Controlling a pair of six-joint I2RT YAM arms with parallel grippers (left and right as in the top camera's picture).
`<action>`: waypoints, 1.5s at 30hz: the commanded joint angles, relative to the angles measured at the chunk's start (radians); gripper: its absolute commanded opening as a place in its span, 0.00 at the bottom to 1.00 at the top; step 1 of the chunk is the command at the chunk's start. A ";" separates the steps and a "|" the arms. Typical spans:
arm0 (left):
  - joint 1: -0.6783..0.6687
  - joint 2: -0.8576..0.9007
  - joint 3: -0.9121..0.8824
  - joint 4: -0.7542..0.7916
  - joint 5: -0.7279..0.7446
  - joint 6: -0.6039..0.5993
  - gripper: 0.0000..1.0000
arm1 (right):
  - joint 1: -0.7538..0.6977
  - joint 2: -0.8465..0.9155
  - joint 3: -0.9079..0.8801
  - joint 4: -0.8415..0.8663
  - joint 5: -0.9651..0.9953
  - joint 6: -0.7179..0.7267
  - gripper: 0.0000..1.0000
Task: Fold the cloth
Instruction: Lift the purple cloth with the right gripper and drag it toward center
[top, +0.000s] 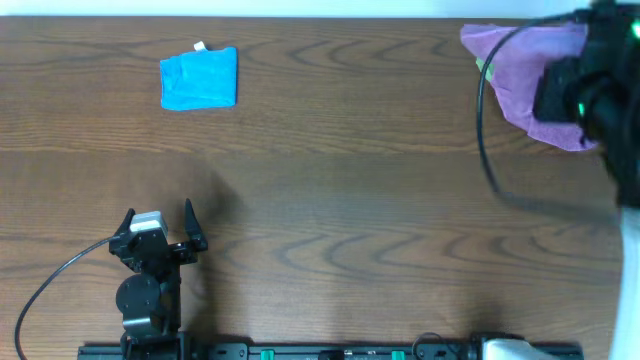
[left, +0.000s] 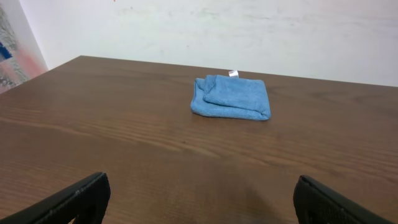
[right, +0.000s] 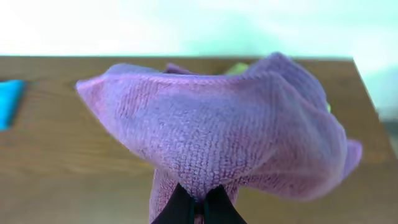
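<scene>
Dark wood-grain tabletop (top: 330, 200) under a pale wall (left: 249, 31). The right tool (right: 198, 202) is clenched on a bunched purple cloth (right: 217, 124) at the far right corner; the left tool (left: 200, 186) sits released near the front edge. The cloth likely needs carrying toward the middle and spreading flat before any crease, well apart from the folded blue cloth (top: 199, 78). No containers are in view.

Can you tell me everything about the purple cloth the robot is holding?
The purple cloth looks soft and fuzzy, like a small towel. It is bunched up and droopy, not flat or folded. The right end effector is shut on a pinch of its fabric. It is at the far right corner of the wooden table; I cannot tell if any part rests on the wood.
</scene>
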 joint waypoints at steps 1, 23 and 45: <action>-0.005 -0.008 -0.014 -0.056 -0.015 0.014 0.95 | 0.093 -0.089 -0.032 -0.029 -0.014 -0.040 0.02; -0.005 -0.008 -0.014 -0.056 -0.015 0.014 0.96 | 0.270 -0.008 -0.249 0.050 -0.177 -0.149 0.99; -0.005 -0.008 -0.014 -0.056 -0.015 0.014 0.95 | 0.302 0.340 -0.359 0.153 -0.365 -0.120 0.97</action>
